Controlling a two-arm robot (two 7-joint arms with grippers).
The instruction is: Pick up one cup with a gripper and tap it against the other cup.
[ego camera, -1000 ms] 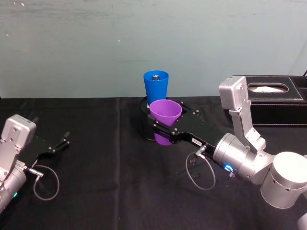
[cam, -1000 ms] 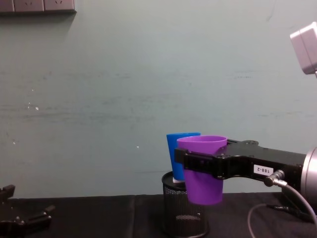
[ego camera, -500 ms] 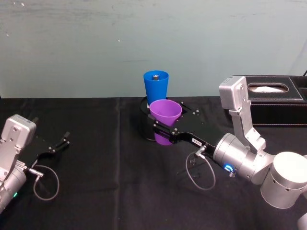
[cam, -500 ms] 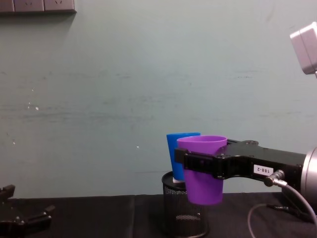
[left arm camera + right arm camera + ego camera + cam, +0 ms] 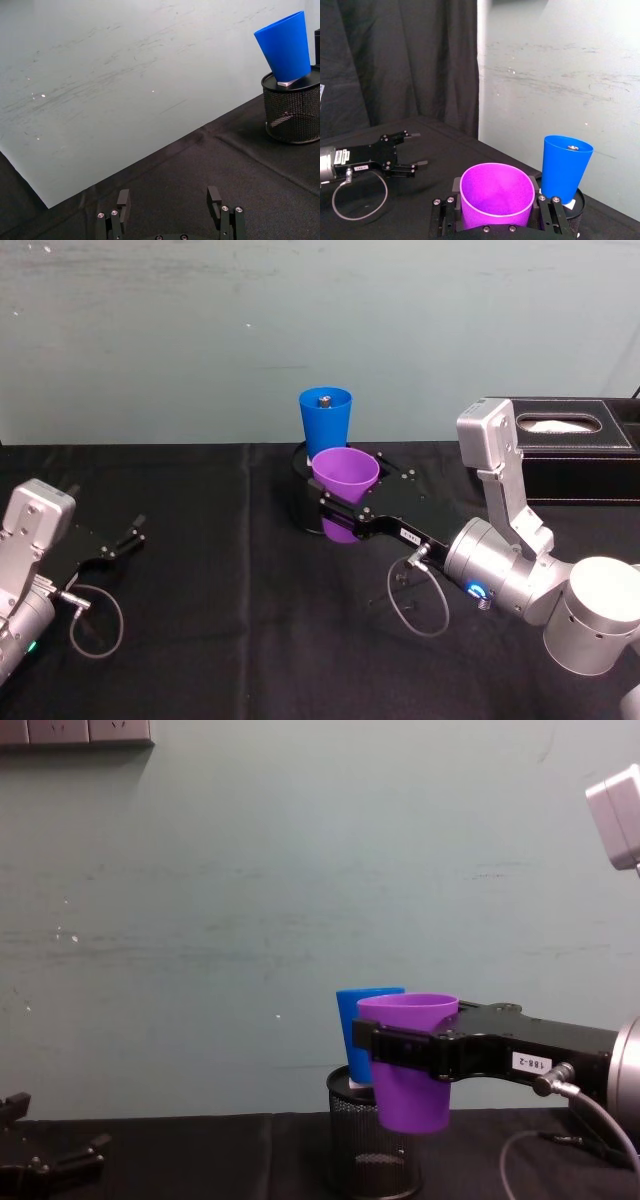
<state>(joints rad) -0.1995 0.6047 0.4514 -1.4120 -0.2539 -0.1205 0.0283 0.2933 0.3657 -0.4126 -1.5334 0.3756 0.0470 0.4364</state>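
My right gripper (image 5: 338, 505) is shut on the purple cup (image 5: 346, 474), holding it upright in the air at mid-table; the flat black jaws clamp its wall (image 5: 410, 1072) from both sides. The blue cup (image 5: 325, 422) stands upright on a black wire-mesh pen holder (image 5: 372, 1152) just behind the purple cup. In the chest view their walls overlap, and I cannot tell whether they touch. The right wrist view shows the purple cup (image 5: 494, 196) between the jaws and the blue cup (image 5: 565, 166) beyond it. My left gripper (image 5: 125, 541) rests open and empty at the far left.
A black tissue box (image 5: 570, 450) sits at the back right beside the right arm. Loose cables (image 5: 95, 625) lie on the black tablecloth (image 5: 230, 640) near both arms. A pale green wall (image 5: 250, 900) closes off the back.
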